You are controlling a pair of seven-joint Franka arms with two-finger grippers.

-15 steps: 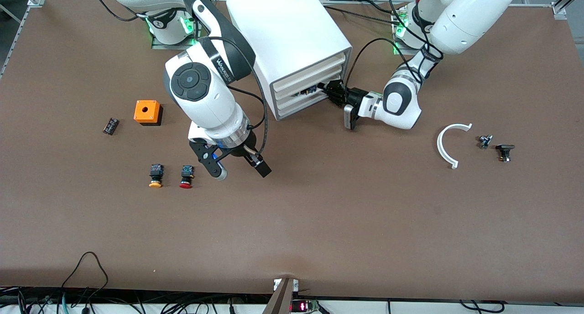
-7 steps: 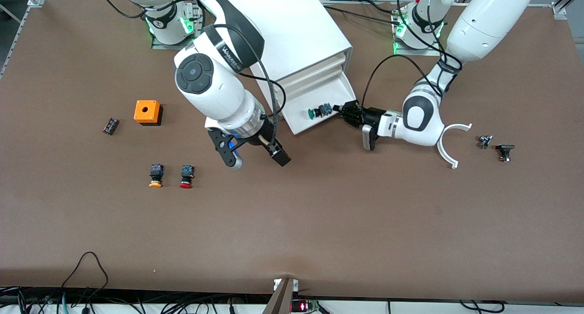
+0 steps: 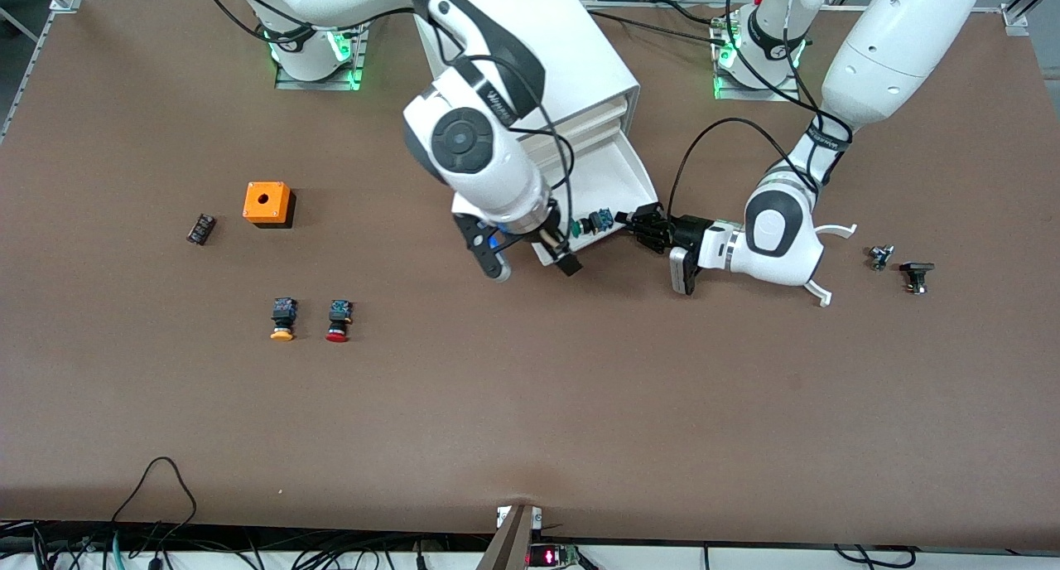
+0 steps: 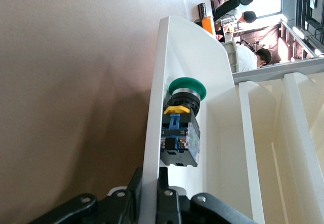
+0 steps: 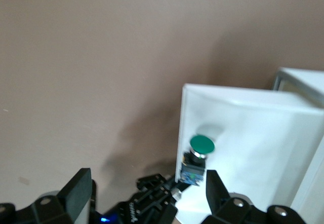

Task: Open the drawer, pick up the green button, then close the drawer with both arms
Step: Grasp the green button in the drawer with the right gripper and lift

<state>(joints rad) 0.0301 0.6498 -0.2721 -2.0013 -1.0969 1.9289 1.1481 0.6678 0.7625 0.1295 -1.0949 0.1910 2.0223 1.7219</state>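
The drawer (image 3: 613,181) is standing pulled out, and the button (image 3: 586,224) is lying on its side inside by the front wall, long axis along that wall, green cap toward the right arm's end. The left gripper (image 3: 644,222) is pinching the drawer's front corner. The right gripper (image 3: 532,266) is hovering over the drawer front, fingers spread apart.

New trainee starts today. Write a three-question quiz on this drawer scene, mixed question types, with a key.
1. True or false: the green-capped button lies in the pulled-out drawer.
2. What does the left hand grip? A) the drawer's front wall B) the white curved piece C) the orange box
3. Fill in: the right hand, fingers open, hangs over the drawer's front ____.

Key: 1 true; 2 A; 3 corner.
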